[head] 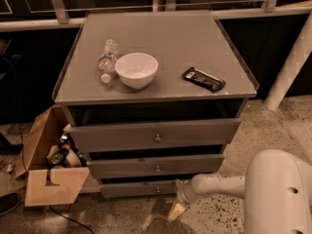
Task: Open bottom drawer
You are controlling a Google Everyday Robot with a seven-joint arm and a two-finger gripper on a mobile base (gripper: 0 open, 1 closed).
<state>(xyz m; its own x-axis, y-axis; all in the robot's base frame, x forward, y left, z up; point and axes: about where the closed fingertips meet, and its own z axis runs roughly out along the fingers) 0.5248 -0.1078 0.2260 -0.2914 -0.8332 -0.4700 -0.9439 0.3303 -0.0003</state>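
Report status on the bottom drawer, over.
Gripper low, below and right of the bottom drawer knob, off it. Drawer looks closed. Nothing between them.

Three drawers (157, 136), one bowl (138, 70), one bottle (108, 58), one wrapper (204, 79), one gripper (177, 207) beside bottom drawer (139, 189).

The bottom drawer (131, 190) was finished in matt grey, its small knob (157, 189) in brass-coloured metal. The gripper (176, 209), held low just beside that drawer's front, was carried on an arm (219, 185) cased in smooth off-white plastic. A clear plastic bottle (108, 57), a glossy white bowl (137, 69) and a shiny dark wrapper (204, 79) were set on the matt cabinet top (161, 33), above a speckled stone-like floor (273, 126).
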